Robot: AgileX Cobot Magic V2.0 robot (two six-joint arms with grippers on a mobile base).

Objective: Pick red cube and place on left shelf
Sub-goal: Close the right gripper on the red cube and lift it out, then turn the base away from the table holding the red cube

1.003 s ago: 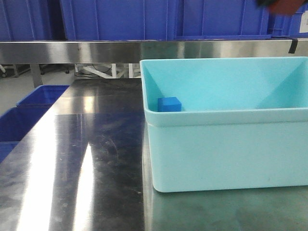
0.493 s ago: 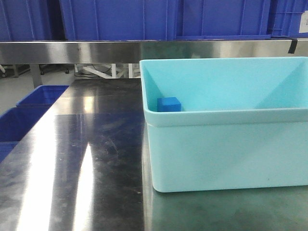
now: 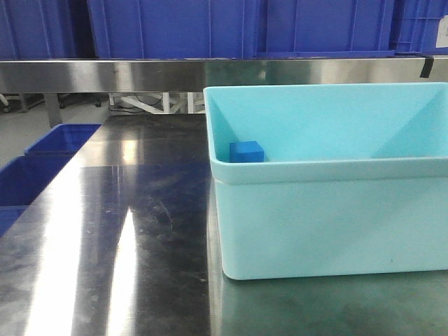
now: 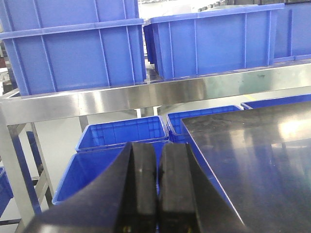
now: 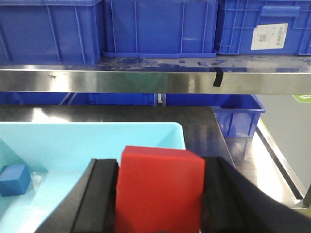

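Observation:
In the right wrist view, my right gripper (image 5: 160,167) is shut on the red cube (image 5: 159,187), held between its two black fingers above the right end of the light blue bin (image 5: 97,133). A small blue cube (image 5: 14,178) lies on the bin floor at the left; it also shows in the front view (image 3: 246,152) by the bin's left wall. The steel shelf (image 5: 155,80) runs across ahead of the gripper. My left gripper (image 4: 157,167) is shut and empty, off the table's left edge above blue crates. Neither gripper shows in the front view.
The light blue bin (image 3: 329,210) stands on the dark steel table (image 3: 119,231). Blue crates (image 3: 175,28) sit on the steel shelf (image 3: 105,73) behind. More blue crates (image 4: 121,133) stand on the floor left of the table, and one (image 5: 238,116) behind its right end.
Two seconds ago a red and black shape showed at the front view's top right corner. It has since left that view. The bin and blue cube have not moved.

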